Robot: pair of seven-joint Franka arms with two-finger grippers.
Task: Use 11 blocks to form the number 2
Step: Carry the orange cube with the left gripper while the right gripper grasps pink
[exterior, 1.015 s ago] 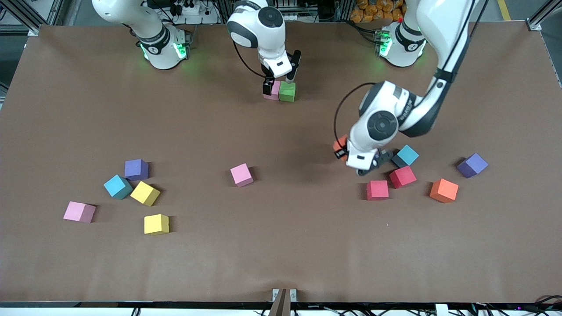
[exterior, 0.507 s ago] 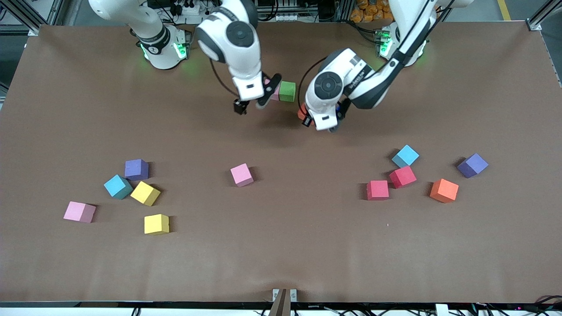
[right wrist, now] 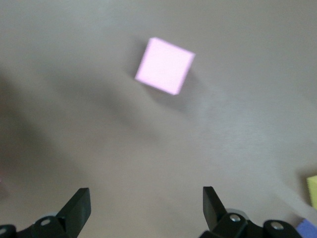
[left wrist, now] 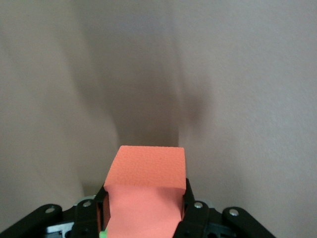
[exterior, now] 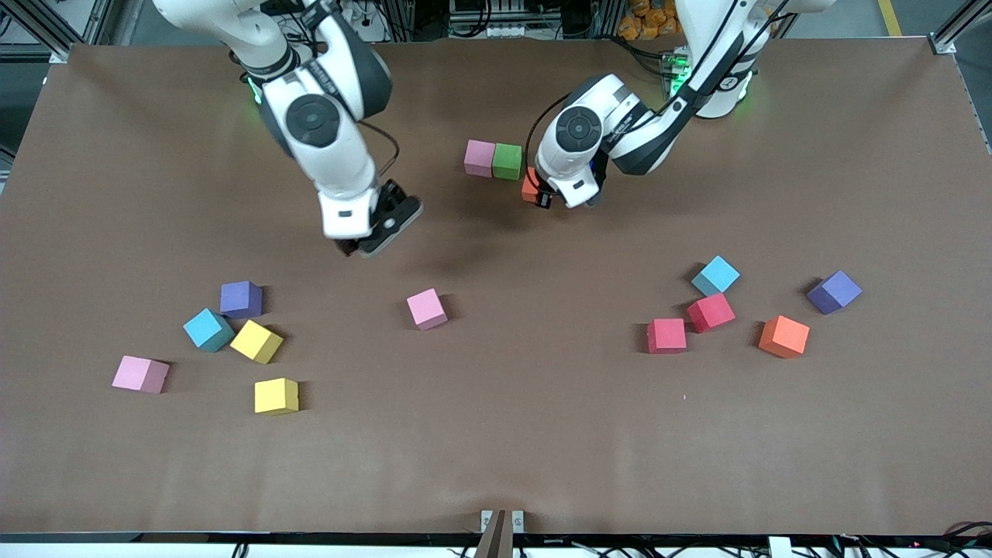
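The left gripper (exterior: pixel 540 194) is pinching an orange block (left wrist: pixel 148 191) between its fingers and hanging just beside the green block (exterior: pixel 508 161), toward the left arm's end of the table; in the left wrist view the cube is sitting squarely between the jaws with one flat face showing, which looks like a grip chosen so it can be set down flush against a neighbour. The pink block (exterior: pixel 479 157) and the green one are lying touching in a short row near the robots' bases, apparently the start of the top bar of the number 2, and the orange cube is probably meant as its third piece. The right gripper (exterior: pixel 370 232) is hovering over bare table with its fingers spread wide and holding nothing; its wrist view is looking down on a loose pink cube (right wrist: pixel 165 65), which lies nearer the front camera and seems its likely next pick. The remaining blocks are lying scattered nearer the camera: a purple (exterior: pixel 240 298), a sky-blue (exterior: pixel 208 328), two yellow (exterior: pixel 256 341) and a pink (exterior: pixel 139 374) toward the right arm's end, and a sky-blue (exterior: pixel 715 274), two red (exterior: pixel 666 335), an orange (exterior: pixel 783 335) and a purple (exterior: pixel 834 291) toward the left arm's end.
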